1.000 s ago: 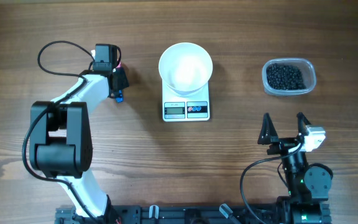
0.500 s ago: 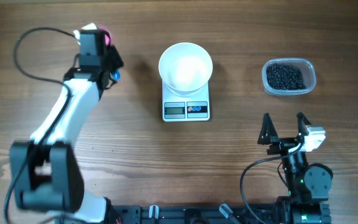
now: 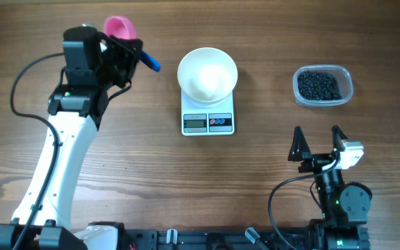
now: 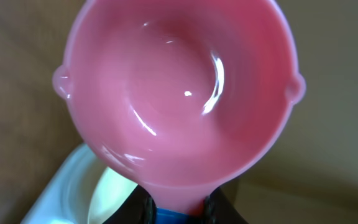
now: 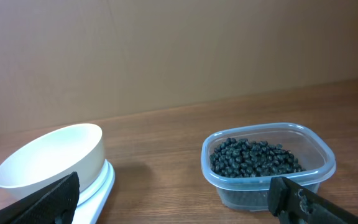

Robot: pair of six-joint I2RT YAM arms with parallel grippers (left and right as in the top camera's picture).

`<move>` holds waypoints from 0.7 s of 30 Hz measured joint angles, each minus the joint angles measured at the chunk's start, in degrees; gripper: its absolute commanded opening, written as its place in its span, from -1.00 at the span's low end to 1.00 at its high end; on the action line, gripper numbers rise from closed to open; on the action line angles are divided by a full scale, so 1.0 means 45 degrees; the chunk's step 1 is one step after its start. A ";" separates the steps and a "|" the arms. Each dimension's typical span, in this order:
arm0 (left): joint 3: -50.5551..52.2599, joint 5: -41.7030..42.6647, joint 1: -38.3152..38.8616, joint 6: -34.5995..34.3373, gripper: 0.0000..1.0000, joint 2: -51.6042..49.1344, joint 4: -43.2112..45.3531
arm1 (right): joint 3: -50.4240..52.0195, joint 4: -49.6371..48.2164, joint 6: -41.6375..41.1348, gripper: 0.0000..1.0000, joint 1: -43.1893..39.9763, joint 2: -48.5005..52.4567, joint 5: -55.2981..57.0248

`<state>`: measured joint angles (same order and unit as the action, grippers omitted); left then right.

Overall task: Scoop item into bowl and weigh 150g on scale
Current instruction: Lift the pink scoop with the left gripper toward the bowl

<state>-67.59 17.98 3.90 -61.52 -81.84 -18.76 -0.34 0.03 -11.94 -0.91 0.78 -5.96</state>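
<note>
**Overhead, with wrist views.** The left hand [image 3: 129, 50] is clenched on the neck of a pink scoop [image 3: 120, 28], whose blue handle [image 3: 151, 64] juts toward the bowl [image 3: 207, 75]. In the left wrist view the scoop's cup shows only glossy pink plastic. The white bowl sits on the scale [image 3: 208, 122] at the centre of the surface [image 3: 255, 194], just right of the left hand. The item [image 3: 318, 85], a heap of black beans, lies in a clear tub [image 3: 350, 87] at the far right. It is well apart from the left hand, with bowl and scale between. The right hand [image 3: 317, 135] is released, jaws wide, grasping nothing. It is on the near side of the tub, apart from it.
</note>
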 measured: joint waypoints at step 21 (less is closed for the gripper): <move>0.0000 0.0991 0.0549 -0.4036 -0.92 0.0000 0.0175 | 0.0000 -0.0005 0.0000 0.99 0.0000 0.0000 0.0000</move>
<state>-67.59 22.44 6.37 -79.68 -81.84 -17.98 -0.34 0.01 -11.94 -0.91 0.78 -5.96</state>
